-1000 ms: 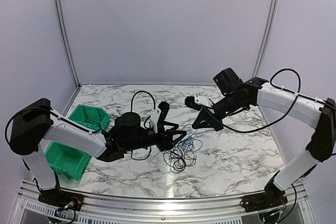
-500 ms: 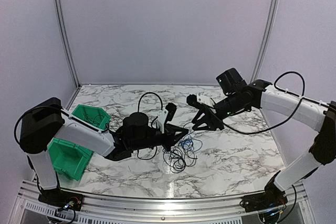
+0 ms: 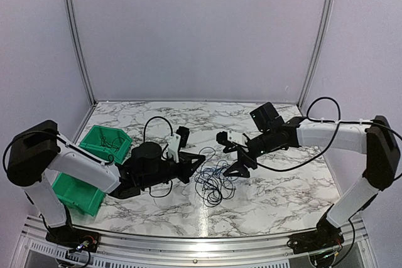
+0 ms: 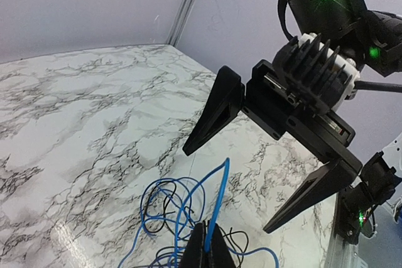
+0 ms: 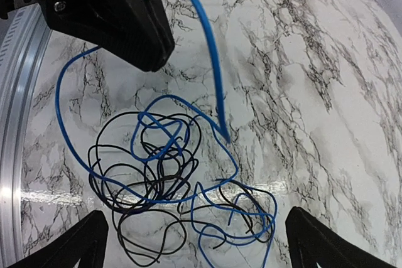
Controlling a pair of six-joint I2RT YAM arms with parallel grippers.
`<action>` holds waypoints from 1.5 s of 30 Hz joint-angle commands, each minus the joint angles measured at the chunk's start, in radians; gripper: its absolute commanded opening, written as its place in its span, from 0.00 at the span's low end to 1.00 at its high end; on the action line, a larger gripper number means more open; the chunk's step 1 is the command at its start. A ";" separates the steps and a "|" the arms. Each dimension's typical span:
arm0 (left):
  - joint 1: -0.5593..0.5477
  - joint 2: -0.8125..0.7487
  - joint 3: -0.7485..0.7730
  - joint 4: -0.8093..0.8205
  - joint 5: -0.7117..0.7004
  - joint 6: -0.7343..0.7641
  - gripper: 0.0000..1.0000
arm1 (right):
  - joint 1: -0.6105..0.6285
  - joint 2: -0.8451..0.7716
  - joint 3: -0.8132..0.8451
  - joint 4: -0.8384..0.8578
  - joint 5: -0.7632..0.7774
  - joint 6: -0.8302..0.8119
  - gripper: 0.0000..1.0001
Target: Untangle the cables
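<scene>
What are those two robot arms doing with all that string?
They are trying to untangle cables. The left gripper is shut on the blue cable, holding part of it up off the marble table. The rest of it is knotted up with the black cable in a pile. The right gripper hangs open just above the pile, holding nothing.

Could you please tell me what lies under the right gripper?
Blue cable and black cable lie tangled on the marble table below the open right gripper. The blue cable's raised end is hidden in the shut left gripper.
</scene>
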 commanded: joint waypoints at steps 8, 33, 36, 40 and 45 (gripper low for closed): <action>-0.001 -0.097 -0.104 0.066 -0.157 -0.066 0.00 | 0.082 0.248 0.028 0.201 -0.022 -0.014 0.87; -0.004 -0.692 0.185 -0.426 -0.193 0.196 0.00 | -0.016 0.386 0.111 0.112 -0.051 0.098 0.45; -0.004 -0.705 0.160 -0.430 -0.212 0.179 0.00 | -0.037 0.338 0.117 0.090 -0.075 0.097 0.49; -0.004 -0.701 0.131 -0.430 -0.205 0.145 0.00 | -0.057 0.214 0.145 0.041 -0.118 0.094 0.62; -0.004 -0.676 0.106 -0.429 -0.204 0.118 0.00 | -0.041 0.016 0.143 -0.043 -0.103 0.028 0.74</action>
